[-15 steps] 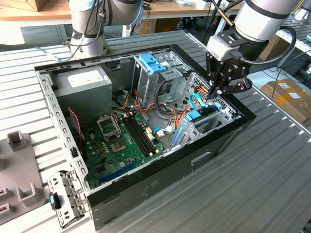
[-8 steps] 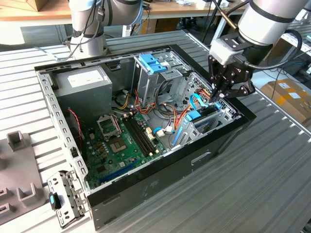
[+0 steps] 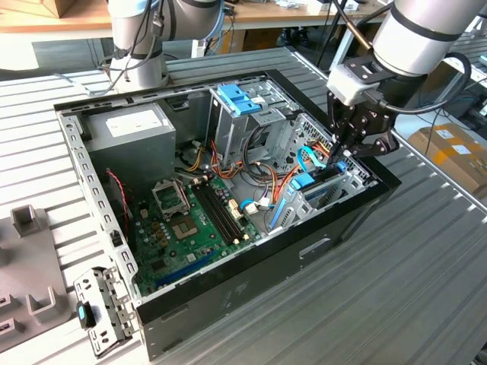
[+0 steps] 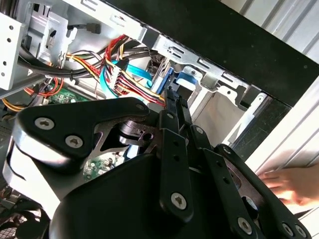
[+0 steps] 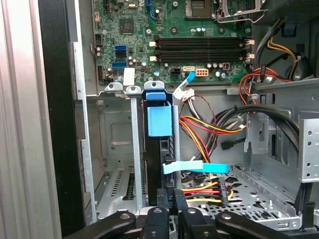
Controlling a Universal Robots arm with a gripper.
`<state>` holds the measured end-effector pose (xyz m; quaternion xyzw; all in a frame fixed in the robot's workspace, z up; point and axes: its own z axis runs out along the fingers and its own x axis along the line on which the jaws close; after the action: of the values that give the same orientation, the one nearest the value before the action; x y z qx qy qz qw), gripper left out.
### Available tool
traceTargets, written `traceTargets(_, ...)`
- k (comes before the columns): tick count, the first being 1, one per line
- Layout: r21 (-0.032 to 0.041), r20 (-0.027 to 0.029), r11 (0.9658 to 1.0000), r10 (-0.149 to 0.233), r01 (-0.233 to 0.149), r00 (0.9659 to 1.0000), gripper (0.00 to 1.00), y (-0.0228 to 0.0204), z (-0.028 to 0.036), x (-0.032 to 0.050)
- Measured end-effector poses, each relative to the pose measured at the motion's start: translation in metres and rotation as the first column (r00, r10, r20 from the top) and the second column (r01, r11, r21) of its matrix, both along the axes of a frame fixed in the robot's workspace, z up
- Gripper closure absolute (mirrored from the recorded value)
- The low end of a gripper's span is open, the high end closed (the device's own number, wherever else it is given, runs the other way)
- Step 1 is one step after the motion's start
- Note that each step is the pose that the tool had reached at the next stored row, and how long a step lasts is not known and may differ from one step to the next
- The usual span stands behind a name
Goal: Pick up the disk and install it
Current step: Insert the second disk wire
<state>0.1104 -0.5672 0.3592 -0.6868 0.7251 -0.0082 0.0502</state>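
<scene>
A: How far is the work?

B: I judge it nearly done. The disk stands on its edge inside the drive cage of the open computer case, its blue frame visible between the metal walls. The gripper is directly above it, fingers narrow and closed around the disk's end, in the first wrist view.

A: What is left?

B: Whether it is fully seated, I cannot tell. The gripper has not let go.

A: And the surroundings?

B: The case lies on a ribbed grey desk. A second robot base stands behind. A cardboard box sits at the exterior view's right.
</scene>
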Motion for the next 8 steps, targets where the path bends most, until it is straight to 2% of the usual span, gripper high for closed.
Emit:
traceTargets(4,0.0114,0.0000,0.9999,0.000,0.000,1.0000,0.83,0.0001,-0.0002,-0.0001)
traceTargets(8,0.0115,0.0000,0.9999,0.000,0.000,1.0000,0.83,0.0001,-0.0002,0.0000)
